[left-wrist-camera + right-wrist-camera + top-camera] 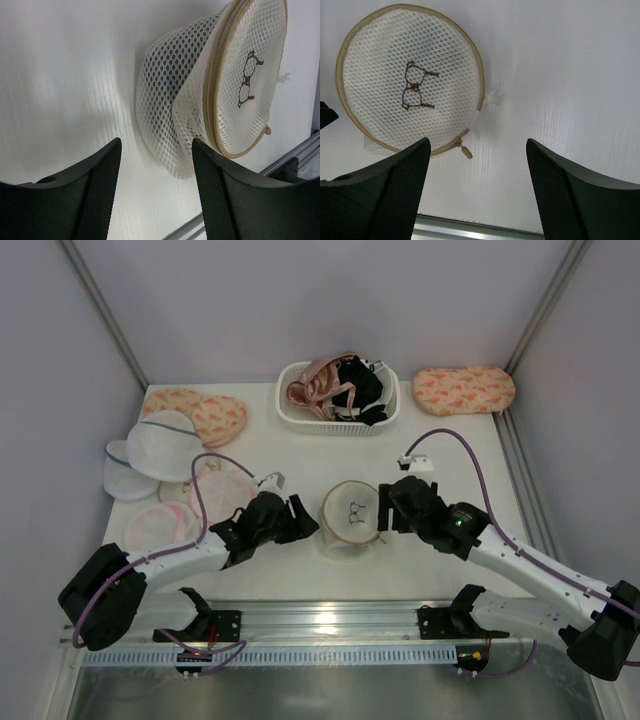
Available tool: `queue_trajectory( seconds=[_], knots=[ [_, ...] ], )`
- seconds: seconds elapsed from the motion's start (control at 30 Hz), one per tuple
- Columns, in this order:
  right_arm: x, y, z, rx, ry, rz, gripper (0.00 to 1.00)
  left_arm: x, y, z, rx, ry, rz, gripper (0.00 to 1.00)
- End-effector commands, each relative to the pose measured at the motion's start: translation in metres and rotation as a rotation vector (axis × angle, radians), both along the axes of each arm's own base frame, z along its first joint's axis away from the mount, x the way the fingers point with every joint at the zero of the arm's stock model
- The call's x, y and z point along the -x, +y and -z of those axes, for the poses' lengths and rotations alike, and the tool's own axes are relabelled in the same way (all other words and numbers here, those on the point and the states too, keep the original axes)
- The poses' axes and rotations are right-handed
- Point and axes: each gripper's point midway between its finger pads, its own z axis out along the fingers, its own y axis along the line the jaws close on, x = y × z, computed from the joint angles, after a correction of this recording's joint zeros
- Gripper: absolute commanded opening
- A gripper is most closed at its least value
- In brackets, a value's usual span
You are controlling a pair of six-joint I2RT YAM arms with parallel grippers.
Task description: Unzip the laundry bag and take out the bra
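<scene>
The right hand (478, 150) has its fingers spread and holds nothing, just beside the bag (410, 80). The left hand (156, 150) is spread and empty on the other side. The bag stands on the surface (300, 455) between them, and its zipper looks closed. I think the right hand should pinch the small pull (465, 150) and draw it along the tan rim, while the left hand holds the mesh body against sliding. The bra I cannot make out through the mesh. In the far basket (335, 424) black and pink cloth is tangled, and the pieces are not clear.
</scene>
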Motion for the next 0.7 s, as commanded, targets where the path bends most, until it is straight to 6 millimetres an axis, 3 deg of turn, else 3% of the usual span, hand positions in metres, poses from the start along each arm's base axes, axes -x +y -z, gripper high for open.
queue_trajectory(
  seconds=[0.0, 0.1, 0.37, 0.5, 0.57, 0.67],
  knots=[
    [-0.011, 0.023, -0.010, -0.061, -0.031, -0.058, 0.80, -0.011, -0.007, -0.005, -0.018, -0.092, 0.059, 0.59],
    [-0.014, 0.031, -0.006, -0.068, -0.023, -0.074, 0.80, -0.011, -0.015, 0.006, -0.024, -0.077, 0.099, 0.57],
    [-0.018, 0.040, 0.001, -0.070, -0.004, -0.086, 0.80, -0.009, -0.061, 0.008, 0.101, -0.032, 0.247, 0.56],
    [-0.019, 0.041, 0.005, -0.069, 0.001, -0.088, 0.79, -0.012, -0.071, 0.011, 0.125, -0.017, 0.264, 0.55],
    [-0.019, 0.042, 0.006, -0.072, 0.000, -0.091, 0.79, -0.012, -0.072, 0.019, 0.115, -0.004, 0.265, 0.51],
    [-0.018, 0.045, 0.011, -0.077, 0.011, -0.099, 0.76, -0.015, -0.074, 0.029, 0.104, 0.010, 0.258, 0.36]
  ],
)
